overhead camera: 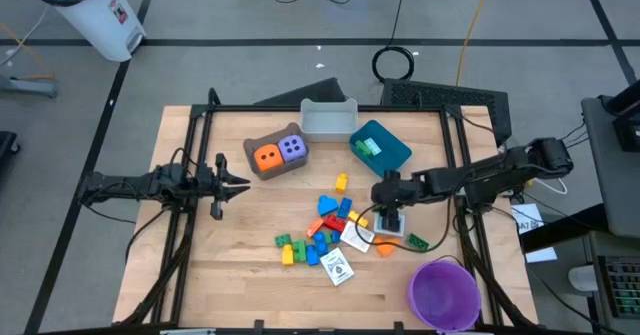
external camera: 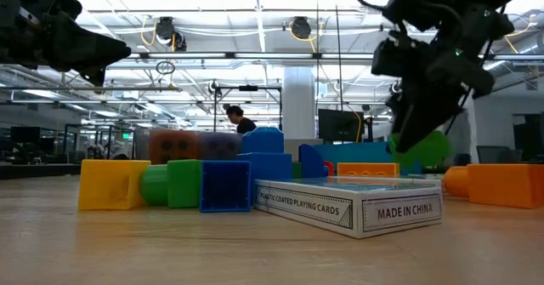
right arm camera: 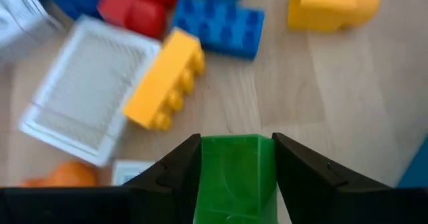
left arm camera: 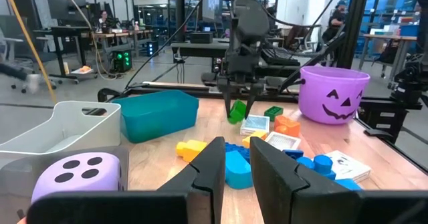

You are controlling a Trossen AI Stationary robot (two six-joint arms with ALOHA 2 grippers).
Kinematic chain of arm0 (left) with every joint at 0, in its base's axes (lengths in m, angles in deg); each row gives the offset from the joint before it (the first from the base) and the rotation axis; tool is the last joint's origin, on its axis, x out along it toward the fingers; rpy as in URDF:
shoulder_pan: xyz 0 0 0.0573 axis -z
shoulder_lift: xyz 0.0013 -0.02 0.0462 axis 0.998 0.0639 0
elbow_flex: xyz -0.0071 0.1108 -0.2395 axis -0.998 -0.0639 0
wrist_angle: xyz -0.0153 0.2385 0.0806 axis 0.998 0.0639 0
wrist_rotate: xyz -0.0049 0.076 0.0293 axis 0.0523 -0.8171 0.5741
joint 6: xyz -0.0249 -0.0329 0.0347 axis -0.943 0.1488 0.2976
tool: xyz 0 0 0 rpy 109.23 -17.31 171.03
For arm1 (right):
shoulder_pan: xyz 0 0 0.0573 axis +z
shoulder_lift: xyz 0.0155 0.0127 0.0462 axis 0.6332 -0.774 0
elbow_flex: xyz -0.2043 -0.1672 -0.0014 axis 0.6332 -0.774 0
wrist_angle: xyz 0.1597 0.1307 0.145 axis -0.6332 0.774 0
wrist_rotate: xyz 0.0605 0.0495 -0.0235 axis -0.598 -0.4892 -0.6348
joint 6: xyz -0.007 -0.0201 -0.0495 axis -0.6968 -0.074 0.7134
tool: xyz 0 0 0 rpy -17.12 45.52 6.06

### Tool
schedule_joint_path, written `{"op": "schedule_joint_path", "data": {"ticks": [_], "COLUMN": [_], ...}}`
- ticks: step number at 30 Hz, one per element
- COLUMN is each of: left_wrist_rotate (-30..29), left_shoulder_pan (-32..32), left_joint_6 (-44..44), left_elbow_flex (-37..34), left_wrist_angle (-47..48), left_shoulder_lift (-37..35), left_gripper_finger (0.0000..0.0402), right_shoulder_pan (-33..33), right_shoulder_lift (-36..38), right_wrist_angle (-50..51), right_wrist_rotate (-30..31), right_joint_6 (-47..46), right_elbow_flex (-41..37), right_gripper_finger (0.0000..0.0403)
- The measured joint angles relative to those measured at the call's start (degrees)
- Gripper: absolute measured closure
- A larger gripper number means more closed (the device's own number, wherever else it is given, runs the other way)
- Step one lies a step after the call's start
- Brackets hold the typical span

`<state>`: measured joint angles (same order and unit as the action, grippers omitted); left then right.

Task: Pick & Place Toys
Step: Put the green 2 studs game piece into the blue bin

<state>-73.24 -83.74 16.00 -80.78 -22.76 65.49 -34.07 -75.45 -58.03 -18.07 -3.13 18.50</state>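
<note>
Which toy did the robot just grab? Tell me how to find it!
Start at the purple bucket at the table's near right corner. Just behind it, the right pincer hangs over the right edge of the brick pile. Squeezed between its fingers is a green brick, lifted off the wood while every other brick in the pile lies flat on the table.

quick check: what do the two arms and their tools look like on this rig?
Both arms are dark, slim, jointed links. The left tool and right tool each end in two black, angular, tapering fingers. Dark cables trail from the right arm's base. No markings are legible.
</note>
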Motion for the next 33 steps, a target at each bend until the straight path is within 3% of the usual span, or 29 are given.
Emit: {"op": "schedule_joint_path", "data": {"ticks": [13, 33], "left_wrist_rotate": [0.00, 0.00], "left_shoulder_pan": [0.01, -0.01], "left_joint_6": [0.00, 0.00], "left_elbow_flex": [-0.01, 0.00], "left_wrist_angle": [0.00, 0.00], "left_shoulder_lift": [0.00, 0.00], "left_gripper_finger": [0.0325, 0.0325], "right_shoulder_pan": [-4.82, -29.87], "right_shoulder_lift": [7.56, 6.27], "right_wrist_angle": [-6.40, -21.42], "right_wrist_rotate": [0.16, -0.06], "right_joint_6": [-0.21, 1.28], "right_elbow_flex": [0.07, 0.15], "right_gripper_finger": [0.0242, 0.0242]}}
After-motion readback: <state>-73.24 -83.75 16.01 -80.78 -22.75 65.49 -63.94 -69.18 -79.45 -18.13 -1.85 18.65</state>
